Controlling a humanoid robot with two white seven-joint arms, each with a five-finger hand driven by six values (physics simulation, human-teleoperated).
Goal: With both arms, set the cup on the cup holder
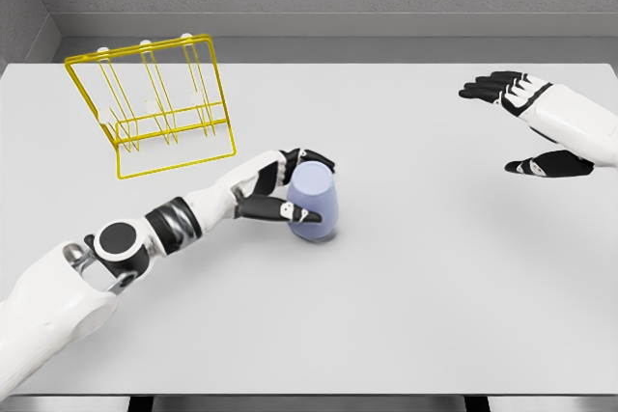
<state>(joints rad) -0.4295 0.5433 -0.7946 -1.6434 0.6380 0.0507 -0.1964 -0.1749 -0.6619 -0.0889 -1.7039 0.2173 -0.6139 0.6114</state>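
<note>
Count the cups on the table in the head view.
1. The lavender cup sits near the table's centre, gripped by the left hand, right of the yellow wire holder. Nothing in view looks able to hide another.

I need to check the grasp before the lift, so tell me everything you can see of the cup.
The cup is a plain pale lavender tumbler with a smooth matte look and no handle visible. It stands on the white table near the middle, slightly tilted, and seems upside down. The left hand wraps it from the left, dark fingers against its side. The yellow wire cup holder stands apart, behind and to its left.
</note>
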